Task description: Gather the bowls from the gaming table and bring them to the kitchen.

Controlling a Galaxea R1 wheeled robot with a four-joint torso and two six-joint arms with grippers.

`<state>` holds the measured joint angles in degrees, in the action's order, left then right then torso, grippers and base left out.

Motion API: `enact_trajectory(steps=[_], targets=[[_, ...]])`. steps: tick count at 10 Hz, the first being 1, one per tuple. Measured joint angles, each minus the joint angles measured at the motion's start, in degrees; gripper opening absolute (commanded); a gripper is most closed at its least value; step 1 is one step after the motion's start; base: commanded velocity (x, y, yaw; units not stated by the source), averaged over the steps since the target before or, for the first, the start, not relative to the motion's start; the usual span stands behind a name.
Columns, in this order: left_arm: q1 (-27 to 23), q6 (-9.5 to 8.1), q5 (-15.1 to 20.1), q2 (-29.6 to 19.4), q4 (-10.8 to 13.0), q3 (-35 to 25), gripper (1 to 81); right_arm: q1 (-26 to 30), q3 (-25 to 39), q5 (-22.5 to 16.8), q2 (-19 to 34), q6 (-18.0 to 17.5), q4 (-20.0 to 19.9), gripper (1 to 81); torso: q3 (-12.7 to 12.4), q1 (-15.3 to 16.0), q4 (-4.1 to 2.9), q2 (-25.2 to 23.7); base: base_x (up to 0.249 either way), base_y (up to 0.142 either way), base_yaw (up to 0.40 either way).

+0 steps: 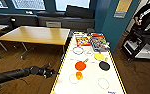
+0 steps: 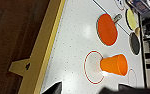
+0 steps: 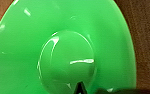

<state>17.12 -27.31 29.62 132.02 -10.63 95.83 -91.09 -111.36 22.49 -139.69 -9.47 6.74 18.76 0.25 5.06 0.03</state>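
Note:
The gaming table [image 1: 66, 62] runs away from me, with a white top and a yellow-and-black edge. An orange cup [image 1: 78, 75] stands on it beside a drawn red circle, and it shows large in the left wrist view [image 2: 114, 64]. My left gripper [image 1: 51, 72] hangs open just off the table's left edge, a short way from that cup, with nothing between its fingers. A lime green bowl [image 3: 63, 50] sits close against my right gripper [image 3: 79, 89], which is shut on it above the wooden floor.
Orange [image 1: 80, 65], yellow [image 1: 99, 56] and black [image 1: 104, 65] round paddles lie mid-table, with board-game boxes [image 1: 92, 41] at the far end. Wood-topped tables [image 1: 36, 35] stand to the left. A blue wall [image 1: 111, 25] and a person [image 1: 146, 15] with a rig are on the right.

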Motion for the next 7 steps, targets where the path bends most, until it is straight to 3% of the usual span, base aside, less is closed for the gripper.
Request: enact_trajectory(steps=[5,7], targets=[[-2.02,-1.30,4.08,9.85,1.68,8.02,81.1,0.29,-0.10,-1.08,-0.16,-0.15,0.00,1.0,0.00,0.02,0.00,0.00,0.000,0.000,0.000],[-2.54,-2.99,5.35,14.86,3.36,11.25,81.1,1.07,-0.29,-1.52,-0.80,-0.17,0.00,1.0,0.00,0.02,0.00,0.00,0.000,0.000,0.000]])
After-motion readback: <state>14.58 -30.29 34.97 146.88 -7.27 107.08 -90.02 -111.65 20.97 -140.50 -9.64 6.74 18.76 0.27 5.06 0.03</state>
